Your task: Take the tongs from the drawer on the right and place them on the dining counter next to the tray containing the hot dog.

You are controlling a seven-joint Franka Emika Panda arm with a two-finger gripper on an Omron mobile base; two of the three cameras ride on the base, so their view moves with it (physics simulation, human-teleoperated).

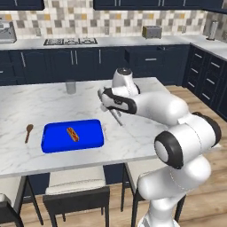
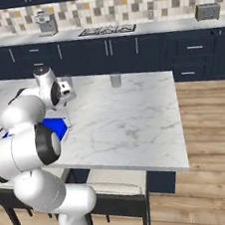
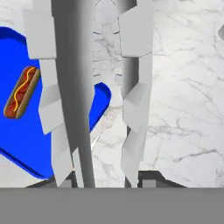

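Observation:
My gripper point(image 1: 106, 100) hangs over the dining counter point(image 1: 142, 133), shut on the tongs point(image 1: 116, 116), whose silver arms slant down toward the marble just right of the tray point(image 1: 53, 135). The bright blue tray holds the small hot dog point(image 1: 73, 134). In the hand view the tongs' two grey arms point(image 3: 72, 87) run up the frame from the gripper point(image 3: 98, 180), with the tray's corner point(image 3: 26, 144) and the hot dog point(image 3: 21, 92) to their left. From the right base view the gripper point(image 2: 67, 95) and tongs point(image 2: 66, 115) stand above the tray's edge point(image 2: 55, 127). A navy drawer point(image 1: 150, 59) sits in the back cabinets.
A brown wooden spoon point(image 1: 29, 131) lies left of the tray. A grey cup point(image 1: 71, 86) stands near the counter's far edge. Dark stools point(image 1: 77, 190) line the near side. Bare marble point(image 2: 130, 117) spreads right of the tray. The stove point(image 1: 70, 41) and toaster point(image 1: 152, 32) are on the back worktop.

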